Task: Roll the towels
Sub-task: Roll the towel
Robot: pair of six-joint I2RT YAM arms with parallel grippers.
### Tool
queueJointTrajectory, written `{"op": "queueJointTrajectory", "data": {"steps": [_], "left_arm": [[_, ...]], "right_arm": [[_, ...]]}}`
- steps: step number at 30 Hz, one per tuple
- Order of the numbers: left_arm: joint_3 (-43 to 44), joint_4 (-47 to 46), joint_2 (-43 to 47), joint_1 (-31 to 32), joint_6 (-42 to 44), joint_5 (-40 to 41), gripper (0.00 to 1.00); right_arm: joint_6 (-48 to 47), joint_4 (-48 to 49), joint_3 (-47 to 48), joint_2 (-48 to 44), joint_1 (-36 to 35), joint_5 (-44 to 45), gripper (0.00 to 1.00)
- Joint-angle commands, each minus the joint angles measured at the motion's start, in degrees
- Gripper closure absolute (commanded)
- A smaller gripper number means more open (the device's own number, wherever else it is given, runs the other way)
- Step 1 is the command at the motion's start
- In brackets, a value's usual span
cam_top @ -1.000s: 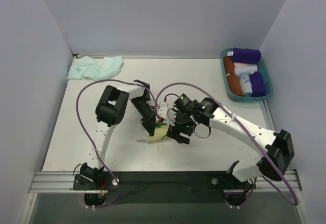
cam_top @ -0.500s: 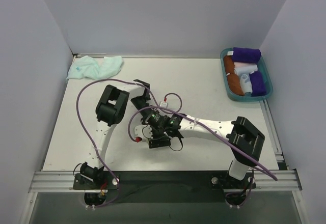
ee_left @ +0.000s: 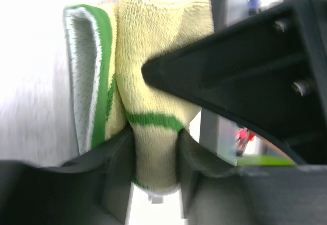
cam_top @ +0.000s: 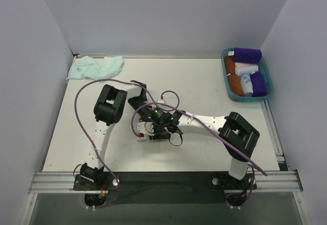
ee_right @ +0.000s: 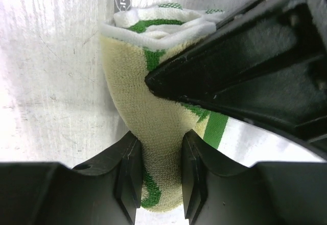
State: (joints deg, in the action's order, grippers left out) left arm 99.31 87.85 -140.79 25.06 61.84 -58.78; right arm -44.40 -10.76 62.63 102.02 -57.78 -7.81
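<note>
Overhead, hard to make out much of the patterned yellow towel: near the middle of the table, all but buried under both wrists, only a pale sliver showing. Closer up, left pincer narrow, nipping a fold of that towel; green-edged layers just beside, upper edge washed out by glare. Right pincer likewise narrow, clamped on a squeezed neck of the same cloth. Black wedge across the right of each wrist view, hiding the cloth behind; cannot tell whose. Mint towel crumpled at the far left corner, well apart. Teal basket far right, holding rolls, partly overlapping.
</note>
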Motion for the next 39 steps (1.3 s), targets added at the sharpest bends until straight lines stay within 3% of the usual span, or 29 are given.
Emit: {"op": "queueJointTrajectory", "data": {"steps": [1,4,10,13,14,19,23,27,30,35,39], "left_arm": [[-2.1,-0.57,1.65,-5.8,2.93,1.06,0.5],[-4.11,-0.67,3.94,-10.72,1.35,-2.38,0.36],[-11.49,-5.13,8.86,-19.86,-6.19,-8.89,0.34],[-18.85,-13.65,12.9,-22.59,-15.07,-9.42,0.33],[-21.06,-17.24,15.43,-22.95,-22.31,-8.37,0.31],[-33.73,-39.84,23.62,-23.48,-41.95,-3.18,0.25],[-41.71,-49.69,27.93,-23.48,-56.0,0.33,0.24],[-45.34,-57.26,30.22,-22.43,-63.32,1.13,0.23],[-46.21,-59.19,31.28,-21.11,-65.09,-4.04,0.24],[-53.07,-69.82,35.4,-22.07,-71.92,-11.78,0.43],[-55.01,-75.46,36.11,-22.16,-76.52,-12.58,0.37]], "right_arm": [[4.32,-12.42,1.52,2.83,1.35,-9.22,1.0],[6.68,-16.73,3.11,3.98,2.75,-13.69,1.0],[11.08,-21.49,7.59,6.87,6.0,-21.52,1.0],[12.23,-23.77,10.84,9.25,8.12,-24.43,1.0],[12.84,-24.21,11.98,9.77,8.56,-26.01,1.0],[13.99,-26.15,14.36,12.94,10.14,-27.96,1.0],[14.69,-26.59,15.5,14.26,10.85,-28.48,1.0],[14.7,-26.59,15.85,14.7,11.2,-28.4,1.0],[14.87,-26.68,16.47,15.05,11.28,-28.05,1.0],[15.05,-26.68,17.52,15.58,11.37,-27.43,1.0],[15.22,-26.59,18.05,15.67,11.28,-27.08,1.0]]}}
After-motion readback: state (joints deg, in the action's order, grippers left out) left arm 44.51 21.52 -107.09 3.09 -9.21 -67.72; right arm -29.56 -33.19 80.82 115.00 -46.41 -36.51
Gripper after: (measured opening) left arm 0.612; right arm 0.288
